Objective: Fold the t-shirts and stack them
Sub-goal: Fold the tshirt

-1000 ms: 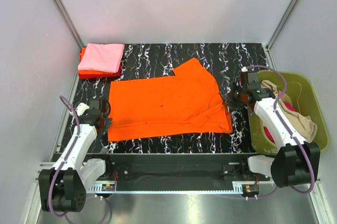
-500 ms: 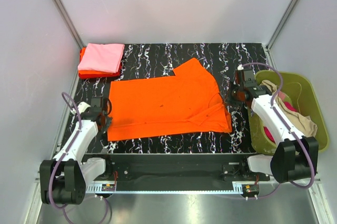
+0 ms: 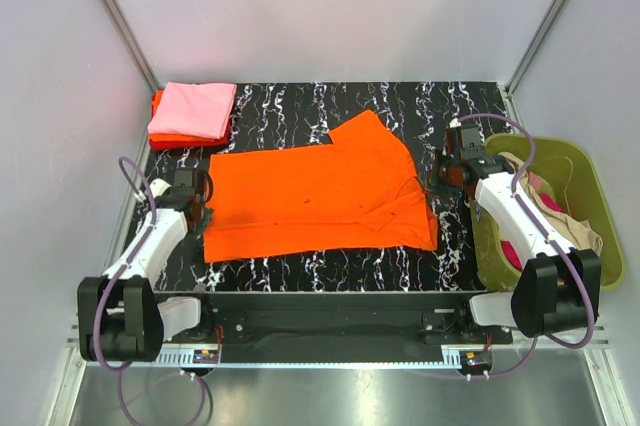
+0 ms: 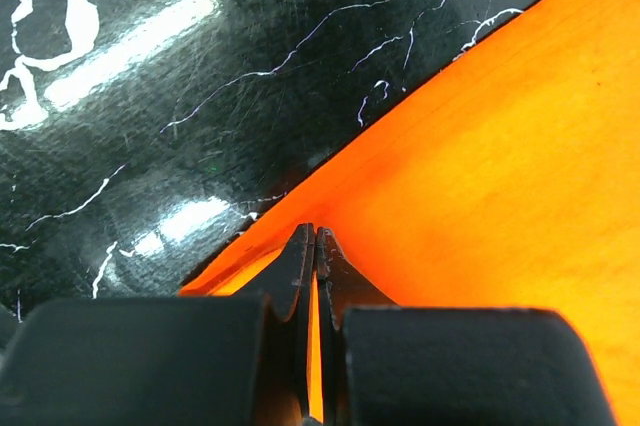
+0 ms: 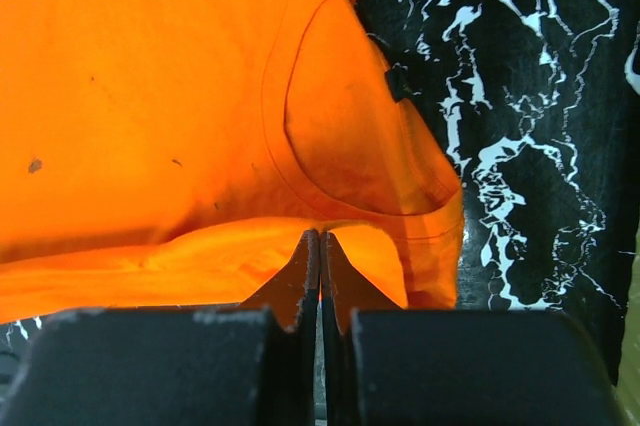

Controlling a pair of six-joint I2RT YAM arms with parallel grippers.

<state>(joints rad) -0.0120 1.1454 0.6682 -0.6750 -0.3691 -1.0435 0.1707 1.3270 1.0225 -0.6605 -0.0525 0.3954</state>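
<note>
— How far along is the folding?

— Partly done, by the look of it. A folded pink t-shirt [image 3: 195, 109] lies on a folded red-orange t-shirt [image 3: 172, 141] at the table's [image 3: 400, 111] far left corner, so that stack counts as begun. The orange t-shirt [image 3: 315, 201] lies spread across the middle of the table, one sleeve pointing to the far side, its near side already folded inward.

— And what is left?

— A beige t-shirt [image 3: 572, 231] and a magenta t-shirt [image 3: 512, 251] sit crumpled in the olive basket [image 3: 592, 196] off the right edge. Those wait their turn.

— What are the arms doing?

— The left gripper [image 3: 203, 206] sits at the shirt's left hem, jaws pressed together with a sliver of orange cloth between them. The right gripper [image 3: 447, 174] is at the right end beside the neckline [image 5: 340, 136], jaws likewise closed, a raised fold of cloth meeting the tips; it seems to pinch the shoulder.

— Room to work?

— Bare table lies beyond the shirt on the far side, and a narrower strip on the near side. The stack is near the shirt's far left corner and the basket is just beside the right arm, so wide swings there risk a brush.
</note>
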